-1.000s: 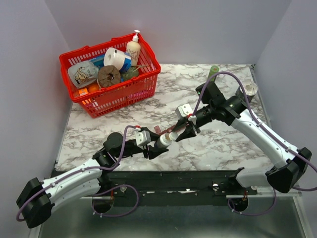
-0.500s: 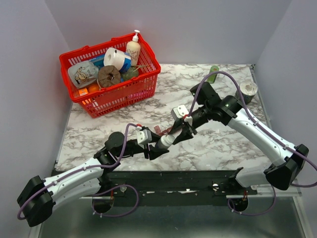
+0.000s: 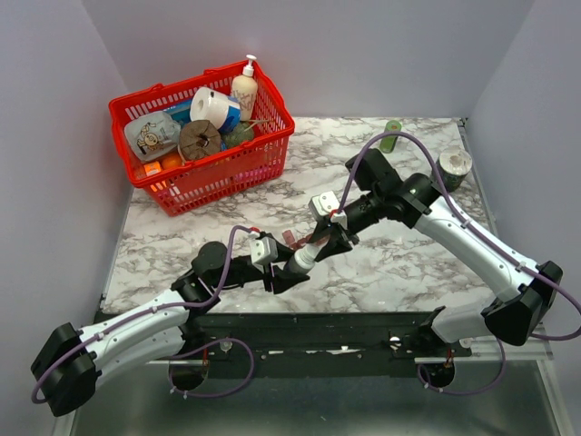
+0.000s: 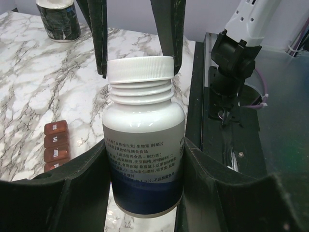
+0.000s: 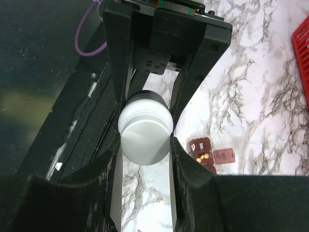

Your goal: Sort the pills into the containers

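Left gripper (image 4: 145, 152) clamps bottle (image 4: 145, 113) body, centre frame. Right gripper (image 5: 145, 142) closed on cap (image 5: 145, 126). Over last second right wrist swung left, grips unchanged: likely unscrewing. Cap not off. Containers (image 5: 205, 151) lower right in right wrist view, one compartment open, yellow pills inside.

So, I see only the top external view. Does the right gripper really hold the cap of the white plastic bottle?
Observer: Yes. The right wrist view shows the right gripper closed on the white ribbed cap, one finger each side.
Operator: And the other arm?
Observer: The left wrist view shows the left gripper clamping the white plastic bottle at its printed label.
Operator: Is anything sorted already?
Observer: One compartment of the dark red-brown plastic pill strip is open, with small yellow pills inside.
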